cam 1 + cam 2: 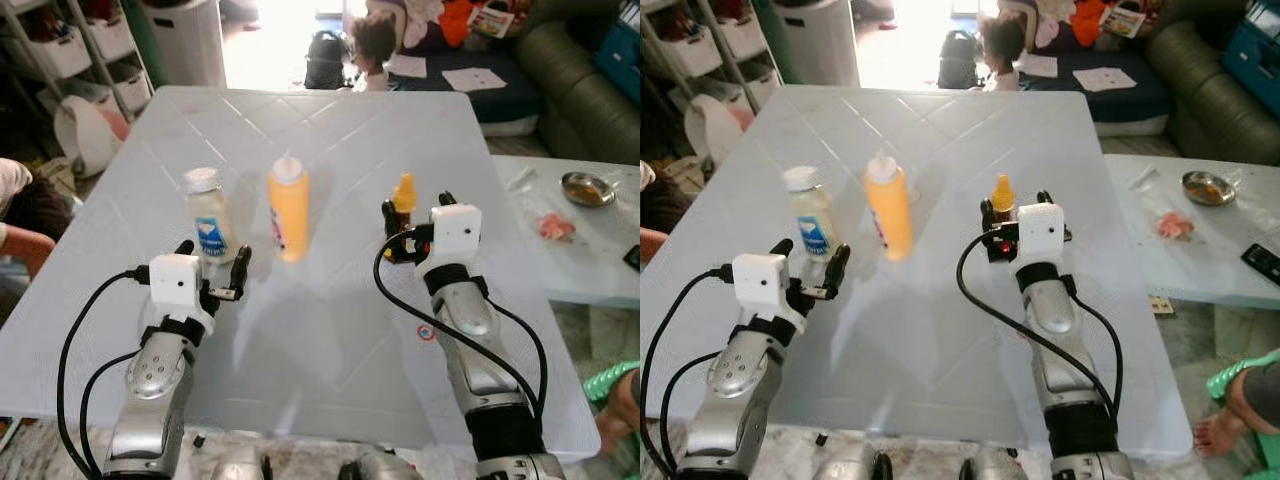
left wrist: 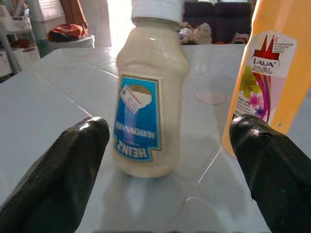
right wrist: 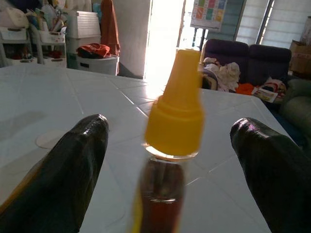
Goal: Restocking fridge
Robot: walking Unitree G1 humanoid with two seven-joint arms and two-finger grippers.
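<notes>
Around the tall orange squeeze bottle (image 1: 288, 213): left gripper (image 1: 212, 266) jaws spread before the white mayonnaise jar (image 1: 208, 222); right gripper (image 1: 416, 222) jaws spread flanking the small yellow-capped sauce bottle (image 1: 403, 198).

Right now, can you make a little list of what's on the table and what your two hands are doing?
table: pale blue table
left item: mayonnaise jar, upright, white cap
middle item: yellow squeeze bottle, upright
right item: small dark sauce bottle, yellow cap
left gripper: open, fingers short of the mayonnaise jar, not yet closed on it
right gripper: open, fingers astride the small dark sauce bottle
also nearby: side table with a metal bowl
</notes>
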